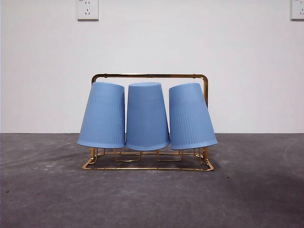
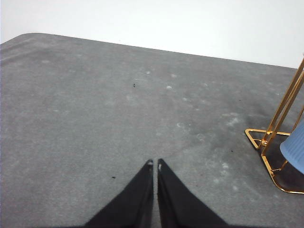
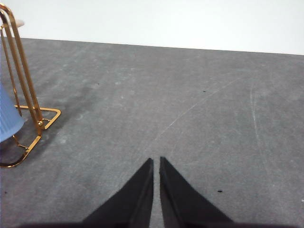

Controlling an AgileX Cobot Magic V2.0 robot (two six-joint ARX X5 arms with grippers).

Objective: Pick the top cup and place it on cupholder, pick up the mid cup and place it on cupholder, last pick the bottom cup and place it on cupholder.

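Observation:
Three light blue ribbed cups hang upside down, side by side, on the gold wire cupholder [image 1: 149,75]: a left cup [image 1: 102,116], a middle cup [image 1: 146,116] and a right cup [image 1: 190,116]. The outer two lean inward. No crack shows on any of them, so I cannot tell which is the top cup. My left gripper [image 2: 155,164] is shut and holds nothing, low over bare table, well away from the cupholder [image 2: 280,114] and a cup rim [image 2: 294,149]. My right gripper [image 3: 156,160] is likewise shut and holds nothing, apart from the cupholder [image 3: 21,71] and a cup edge [image 3: 7,118].
The grey scuffed table [image 1: 47,190] stretches around the rack on all sides. A white wall with two sockets [image 1: 87,9] stands behind. Neither arm shows in the front view.

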